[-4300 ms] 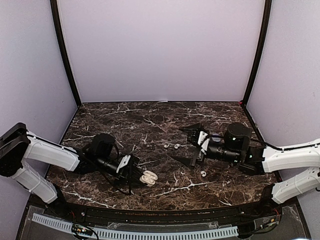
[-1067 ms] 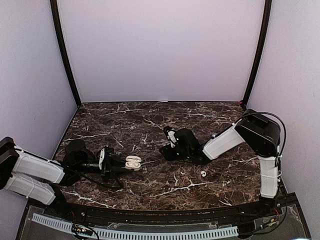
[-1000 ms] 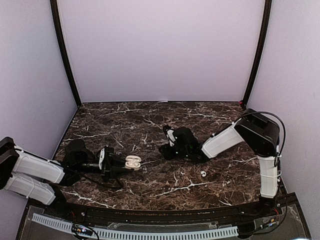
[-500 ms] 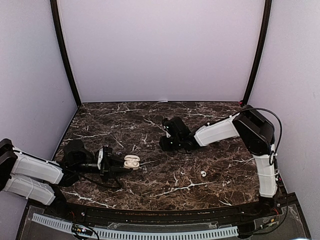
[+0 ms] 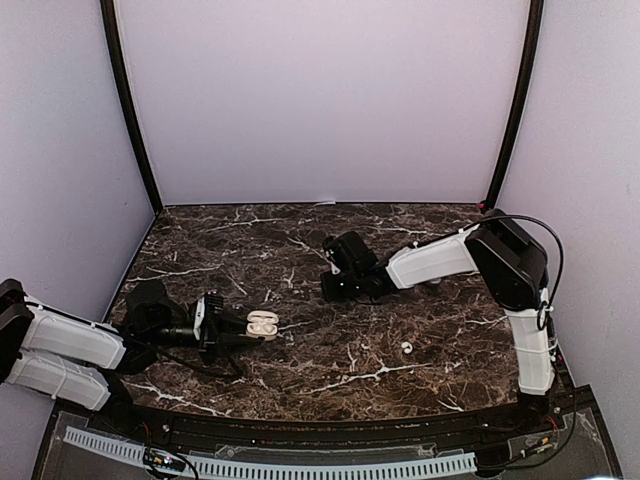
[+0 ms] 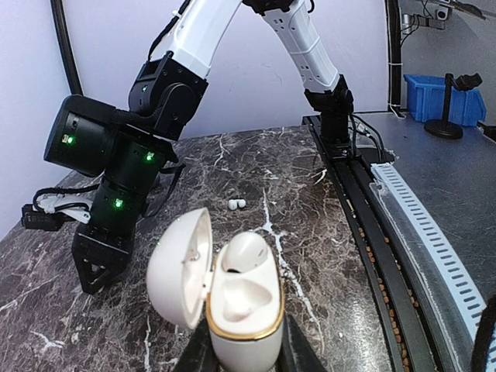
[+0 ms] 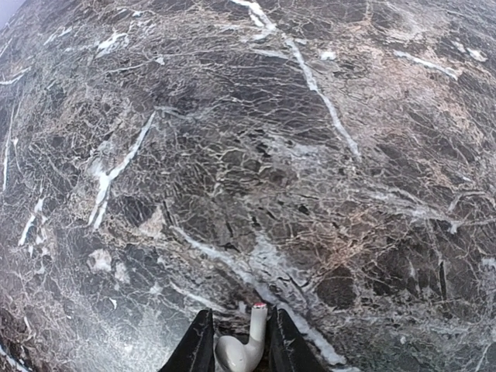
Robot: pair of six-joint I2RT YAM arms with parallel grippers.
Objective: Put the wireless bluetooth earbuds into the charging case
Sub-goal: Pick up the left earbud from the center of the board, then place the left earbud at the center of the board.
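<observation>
Nearest you, on the R side of the bench [image 5: 300,240], a loose bud [image 5: 406,347] lies alone on the marble, well apart from both arms.

Near L: your left tool [image 5: 238,330] is low over the bench, pointing toward centre and clamped on the charging case [image 6: 242,314]. Its fingers pinch the lower body of the case from both sides. The case is white w/ a gold rim and stands roughly upright. Its lid [image 6: 180,267] is swung open to the left in the L wrist view. In that view the nearer socket shows bare. A rounded white form fills the farther one, but you cannot tell if that is a bud.

Mid-bench, beyond the case and to its R: your right tool [image 5: 328,290] points down at the marble, tips at or just above the surface. In the R wrist view its fingers are drawn in against a gripped bud [image 7: 236,350]. This bud is white, stem pointing up in the view w/ a reddish tip, and sits btwn the two pads. Whether it is lifted off the bench cannot be told.

Beyond the right tool, dark veined marble runs to the pale back wall [image 5: 320,100].
</observation>
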